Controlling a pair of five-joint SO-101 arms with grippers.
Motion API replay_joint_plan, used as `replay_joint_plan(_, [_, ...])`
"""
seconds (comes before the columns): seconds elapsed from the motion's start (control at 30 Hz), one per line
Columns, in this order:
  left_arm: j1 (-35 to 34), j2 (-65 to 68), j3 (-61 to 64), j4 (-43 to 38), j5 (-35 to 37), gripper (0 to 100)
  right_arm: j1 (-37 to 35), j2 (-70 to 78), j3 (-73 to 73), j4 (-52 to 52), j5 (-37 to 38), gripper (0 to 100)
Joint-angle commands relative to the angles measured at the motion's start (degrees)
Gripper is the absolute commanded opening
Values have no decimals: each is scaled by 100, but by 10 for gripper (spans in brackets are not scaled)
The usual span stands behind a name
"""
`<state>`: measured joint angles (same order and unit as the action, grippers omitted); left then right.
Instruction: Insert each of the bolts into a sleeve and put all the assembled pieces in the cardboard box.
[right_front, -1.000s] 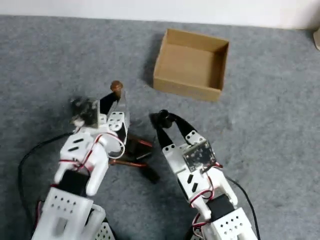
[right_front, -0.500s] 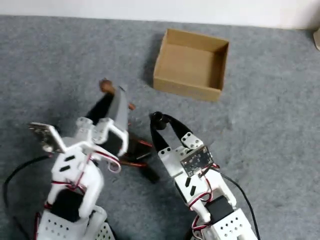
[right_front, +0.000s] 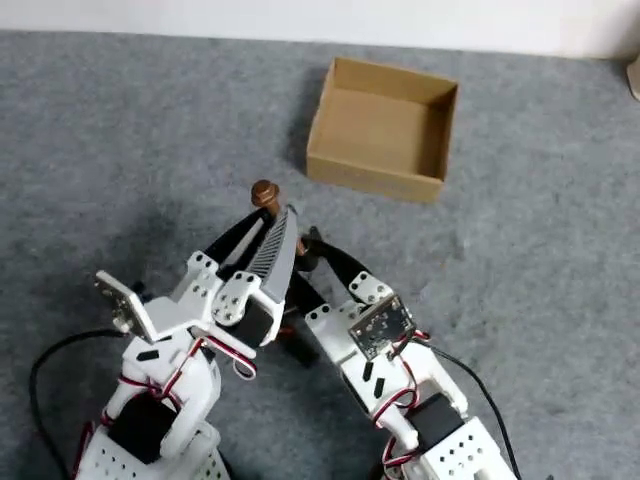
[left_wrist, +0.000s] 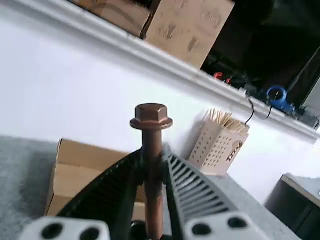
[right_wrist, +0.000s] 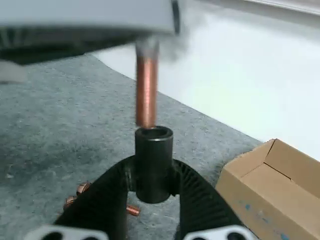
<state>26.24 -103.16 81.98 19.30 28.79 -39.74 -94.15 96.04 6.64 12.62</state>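
Right wrist view: right pincer (right_wrist: 153, 175) clamps sleeve (right_wrist: 154, 149).

The left hand (right_front: 273, 213) is holding a bolt (left_wrist: 151, 150) upright directly above the sleeve (right_wrist: 154, 162) gripped in the right hand (right_wrist: 152, 187), with the bolt's tip just at the sleeve's open top. The cardboard box (right_front: 372, 178) is sitting on the worktop (right_front: 520, 250), far and right of both hands. Loose bolts (right_wrist: 80, 191) are lying on the worktop beneath the right hand.

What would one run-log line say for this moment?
left gripper: shut on bolt | right gripper: shut on sleeve | bolt tip at sleeve mouth
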Motion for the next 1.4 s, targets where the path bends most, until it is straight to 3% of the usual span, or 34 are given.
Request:
replay_joint_plan(0.0, [92, -84, 48, -149, -35, 5, -40, -92, 646, -22, 0, 5])
replay_joint_plan(0.23, [92, -84, 338, -149, -53, 6, -66, -92, 646, -22, 484, 5])
replay_joint_plan(0.33, [92, -92, 541, -149, -378, 6, -57, -92, 646, -22, 484, 5])
replay_joint_plan(0.6, [-127, -92, 1244, -941, -519, 6, -40, -101, 637, -22, 501, 5])
replay_joint_plan(0.87, [-119, -92, 1253, -369, -519, 6, 163, -101, 620, -22, 492, 5])
replay_joint_plan(1.17, [-136, -92, 1279, -325, -519, 9, 242, -101, 611, -57, 484, 5])
replay_joint_plan(1.23, [-189, -92, 1288, -325, -519, 47, 242, -101, 611, -57, 484, 5])
replay_joint_plan(1.37, [-189, -84, 1253, -26, -519, 246, 242, -101, 611, -57, 492, 5])
